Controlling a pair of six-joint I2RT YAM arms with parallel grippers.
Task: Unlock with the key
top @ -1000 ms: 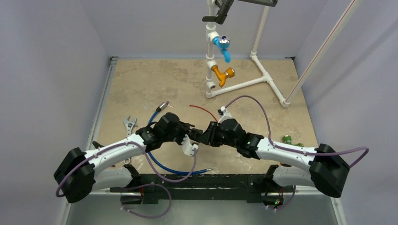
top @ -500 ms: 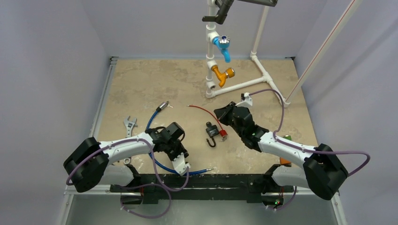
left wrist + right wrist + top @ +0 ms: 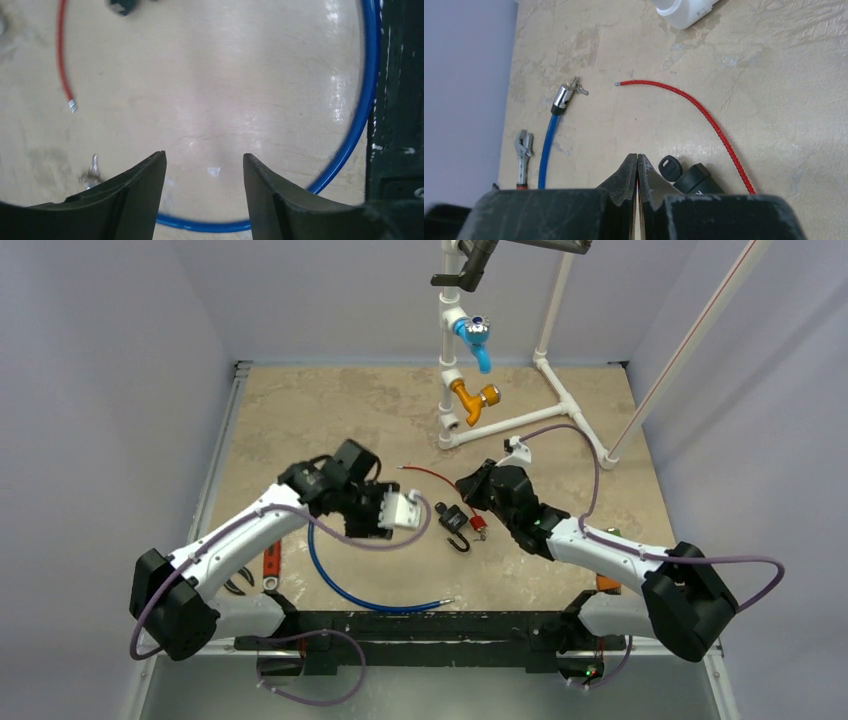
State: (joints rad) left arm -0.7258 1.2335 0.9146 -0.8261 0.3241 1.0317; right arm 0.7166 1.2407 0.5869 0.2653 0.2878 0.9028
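The padlock (image 3: pixel 455 524) is sitting loose on the worktop (image 3: pixel 330 420) now — left hand (image 3: pixel 204 167) spreading, empty, right hand (image 3: pixel 637 167) pinched closed on nothing — looking unlocked.

2 white arms (image 3: pixel 240 535), black joints (image 3: pixel 165 605), purple cables (image 3: pixel 735 560), apparently scuffed dark fingers (image 3: pixel 653 184)

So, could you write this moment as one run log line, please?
left gripper: open, empty, over table | right gripper: shut, holding nothing, next to padlock | padlock: lying on table
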